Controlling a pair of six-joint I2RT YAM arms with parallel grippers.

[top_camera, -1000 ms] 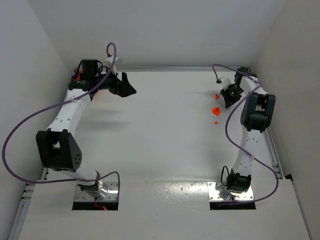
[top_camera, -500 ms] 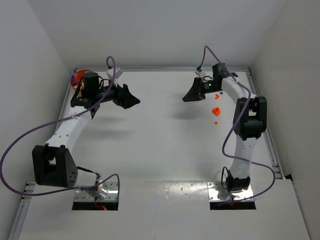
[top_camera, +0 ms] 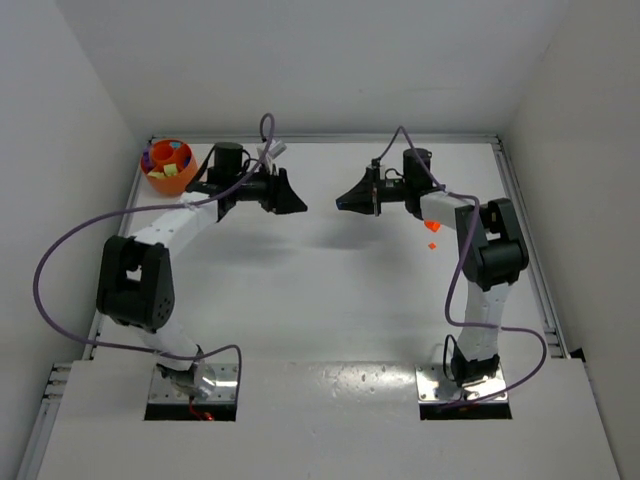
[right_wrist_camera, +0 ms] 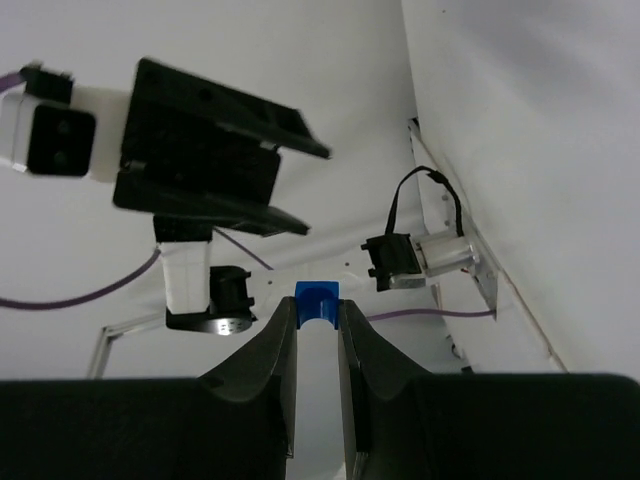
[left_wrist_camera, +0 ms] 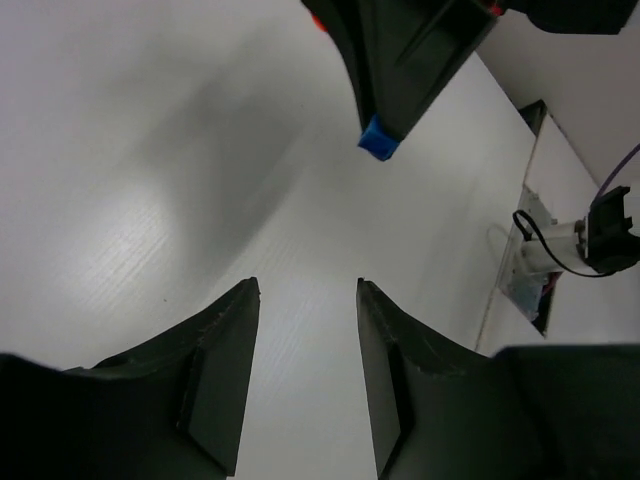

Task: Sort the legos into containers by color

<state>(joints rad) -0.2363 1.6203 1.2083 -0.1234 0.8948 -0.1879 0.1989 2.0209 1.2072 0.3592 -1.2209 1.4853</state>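
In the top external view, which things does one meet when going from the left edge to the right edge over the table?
Orange bowl → left tool → right tool, gripping a blue lego → loose orange-red legos.

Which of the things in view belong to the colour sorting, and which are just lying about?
Belongs to the job: small blue plastic brick pinched in the right gripper; round orange plastic bowl holding mixed bricks; loose orange-red plastic bricks.
Just there: purple cables; shiny metal base plates.
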